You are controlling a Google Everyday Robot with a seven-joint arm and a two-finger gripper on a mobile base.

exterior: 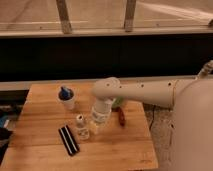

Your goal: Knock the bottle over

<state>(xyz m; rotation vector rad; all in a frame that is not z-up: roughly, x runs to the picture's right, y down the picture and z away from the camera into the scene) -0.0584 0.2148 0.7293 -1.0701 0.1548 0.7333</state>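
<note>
The small clear bottle (81, 127) with a white cap stands upright on the wooden table (45, 150), just right of the black striped bar (68, 140). My white arm reaches in from the right and bends down at the wrist. My gripper (95, 127) hangs just right of the bottle, very near it; I cannot tell if they touch.
A white cup (67, 100) with a blue object in it stands at the back left. A reddish-brown item (121, 116) and something green (118, 105) lie right of the gripper. The table's right edge is near my body.
</note>
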